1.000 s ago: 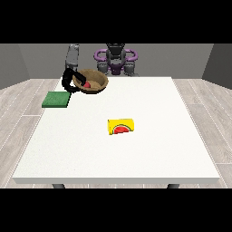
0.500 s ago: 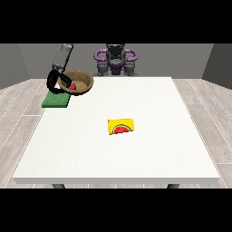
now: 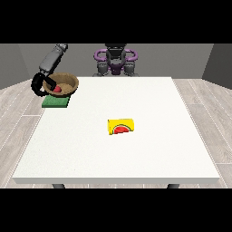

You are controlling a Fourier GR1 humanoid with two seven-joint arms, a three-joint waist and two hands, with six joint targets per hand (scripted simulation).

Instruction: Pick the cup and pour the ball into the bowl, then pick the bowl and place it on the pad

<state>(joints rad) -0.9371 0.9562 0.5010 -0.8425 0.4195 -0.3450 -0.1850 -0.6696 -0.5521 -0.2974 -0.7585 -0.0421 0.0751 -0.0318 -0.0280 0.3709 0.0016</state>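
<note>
A brown wooden bowl [image 3: 63, 82] hangs at the table's far left corner, just above the green pad [image 3: 55, 102]. A red ball [image 3: 57, 89] lies inside the bowl. The black hand at the view's left [image 3: 39, 85] is curled round the bowl's left rim. The bowl tilts a little towards the camera, and whether it touches the pad cannot be told. A yellow cup [image 3: 121, 126] with a red slice pattern lies on its side near the table's middle, far from the hand. No hand shows at the view's right.
The white table [image 3: 149, 154] fills most of the view. The pad overhangs its left edge slightly. The robot's torso [image 3: 115, 59] stands behind the far edge. Grey wooden floor surrounds the table.
The hand at the view's left has carried the bowl leftwards and somewhat down, from over the table's far edge to just above the green pad. The cup has not moved.
</note>
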